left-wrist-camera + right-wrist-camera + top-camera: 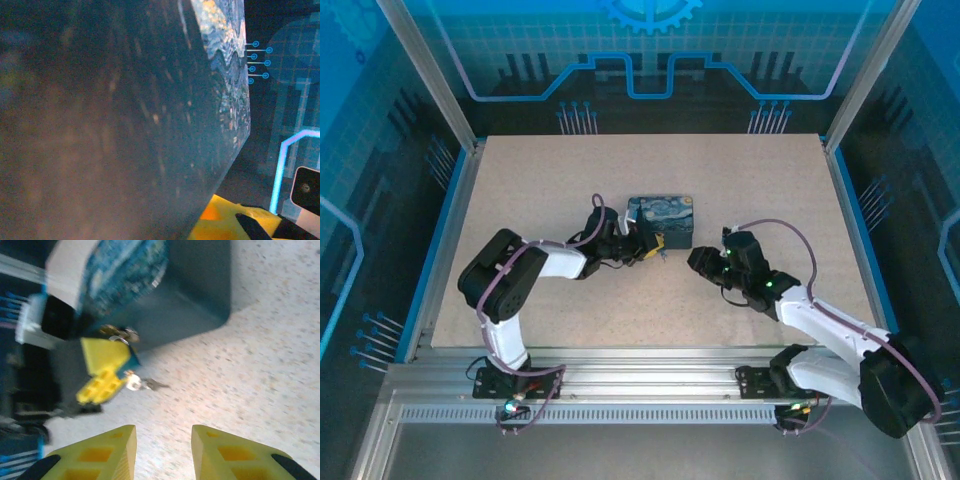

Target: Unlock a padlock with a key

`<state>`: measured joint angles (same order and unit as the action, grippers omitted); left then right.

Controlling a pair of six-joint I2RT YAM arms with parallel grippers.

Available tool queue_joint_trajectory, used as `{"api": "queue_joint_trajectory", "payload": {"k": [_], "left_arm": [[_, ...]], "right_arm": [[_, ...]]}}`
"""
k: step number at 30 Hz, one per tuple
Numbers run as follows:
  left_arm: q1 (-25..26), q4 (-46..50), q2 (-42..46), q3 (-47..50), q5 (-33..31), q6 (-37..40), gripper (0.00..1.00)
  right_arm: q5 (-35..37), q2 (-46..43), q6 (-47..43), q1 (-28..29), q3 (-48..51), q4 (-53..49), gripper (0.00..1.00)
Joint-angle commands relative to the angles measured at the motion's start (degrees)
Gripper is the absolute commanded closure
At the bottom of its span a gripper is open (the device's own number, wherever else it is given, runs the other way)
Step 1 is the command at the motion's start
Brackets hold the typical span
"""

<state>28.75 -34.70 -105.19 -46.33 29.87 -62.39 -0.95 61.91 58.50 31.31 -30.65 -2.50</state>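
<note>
Your right hand point(164, 450) sits low over the speckled beige surface point(260, 370). Its yellow fingers are parted to a moderate gap, with nothing between them and nothing touching them. The tiny thin dark metal key point(151, 385) lies at about 12 o'clock from that gap, near it but apart, with its shaft pointing to 3 o'clock.

The key's head meets the tip of your left hand point(112, 371), whose yellow fingers are closed together. Through the blur you cannot tell whether they pinch the key or only touch it. Just above those fingers, at 11 o'clock from your right hand, is a small dull metal lump that looks like the padlock point(119, 333). It sits against the front wall of the blue-and-yellow swirl-painted rectangular tin box point(170, 300), and its outline is too smeared to read.

From the top camera, your left hand point(648, 247) is at the tin box's point(660, 215) near edge. Your right hand point(700, 261) is at 3 o'clock from it, apart from both.
</note>
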Motion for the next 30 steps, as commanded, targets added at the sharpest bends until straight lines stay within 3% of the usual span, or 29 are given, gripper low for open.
{"api": "queue_joint_trajectory", "payload": {"k": [1, 12, 21, 30], "left_arm": [[-0.1, 2.3, 2.9, 0.0, 1.6, 2.0, 1.0], [0.2, 4.6, 3.5, -0.4, 1.5, 2.5, 1.0], [0.2, 4.6, 3.7, -1.0, 2.2, 1.9, 1.0], [0.2, 4.8, 3.9, -1.4, 2.7, 1.8, 1.0]], "right_arm": [[4.1, 1.5, -8.2, 2.7, -3.9, -9.3, 0.65], [11.0, 11.5, -17.9, 9.9, -13.7, -13.7, 0.62], [12.8, 19.9, -23.4, 12.3, -21.7, -14.9, 0.56], [13.2, 26.7, -25.9, 13.5, -26.6, -15.1, 0.57]]}}
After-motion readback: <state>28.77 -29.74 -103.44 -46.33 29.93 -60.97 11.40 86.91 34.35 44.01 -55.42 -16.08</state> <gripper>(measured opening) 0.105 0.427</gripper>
